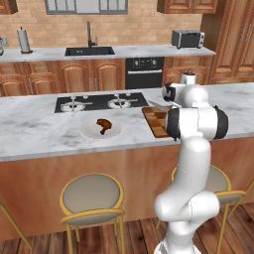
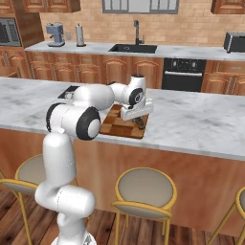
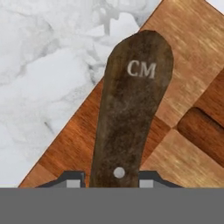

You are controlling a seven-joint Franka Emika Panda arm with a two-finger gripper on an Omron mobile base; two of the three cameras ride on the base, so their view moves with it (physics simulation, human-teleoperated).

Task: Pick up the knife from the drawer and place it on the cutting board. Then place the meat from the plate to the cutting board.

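Two dark fingers (image 3: pixel 73 180) of the gripper (image 3: pixel 114 181) pinch the knife (image 3: pixel 131 109) by its brown handle, low over the cutting board (image 3: pixel 183 78) near its edge beside bare marble counter (image 3: pixel 43 65). The blade is hidden. The meat (image 1: pixel 103 124) sits on the plate (image 1: pixel 88 130), well apart, beside the cooktop (image 1: pixel 99 102).

At the centre of the frame you see the gripper (image 2: pixel 139 122) held low over the right end of the cutting board (image 2: pixel 115 125), its jaws closed on the knife (image 2: pixel 140 124), whose dark handle shows just below the hand. The board lies flat on the marble island counter (image 2: pixel 201 124), near its front edge. Along the lower edge of the frame, yellow-framed stools (image 2: pixel 146 191) stand before the counter.
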